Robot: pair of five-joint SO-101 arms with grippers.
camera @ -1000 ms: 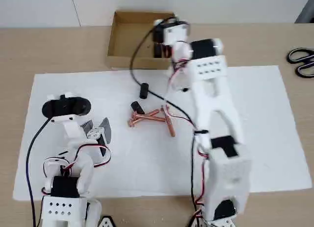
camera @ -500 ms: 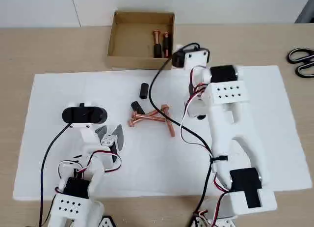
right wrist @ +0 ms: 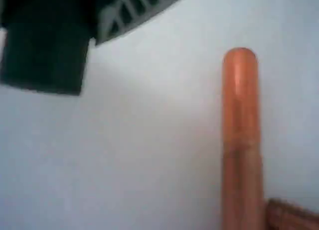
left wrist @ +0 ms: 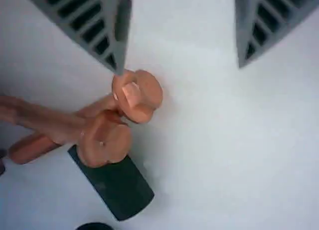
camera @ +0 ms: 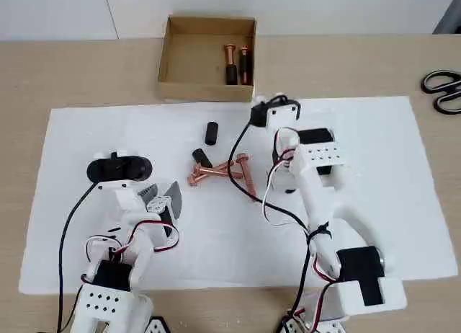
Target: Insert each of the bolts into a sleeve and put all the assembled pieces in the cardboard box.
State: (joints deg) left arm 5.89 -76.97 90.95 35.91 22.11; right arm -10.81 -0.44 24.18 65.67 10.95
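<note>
Several copper bolts (camera: pixel 223 171) lie crossed in a pile at the middle of the white sheet. One black sleeve (camera: pixel 211 132) lies just behind the pile, and another (camera: pixel 202 158) touches its left end. The cardboard box (camera: pixel 189 59) at the back holds two assembled pieces (camera: pixel 238 64). My left gripper (camera: pixel 164 196) stands open just left of the pile. In the left wrist view it (left wrist: pixel 179 65) hovers over two bolt heads (left wrist: pixel 137 95) and a sleeve (left wrist: pixel 117 182). My right arm (camera: pixel 317 160) stands right of the pile, and a bolt shaft (right wrist: pixel 240 140) lies close below its wrist camera.
A white sheet (camera: pixel 374 203) covers most of the wooden table. Scissors (camera: pixel 443 88) lie at the far right edge. Black cables run from both arms across the sheet, one looping close to the bolts.
My right arm has drawn back from over the box to the right of the bolt pile, leaving two assembled pieces showing inside. My left gripper has shifted right, closer to the pile.
</note>
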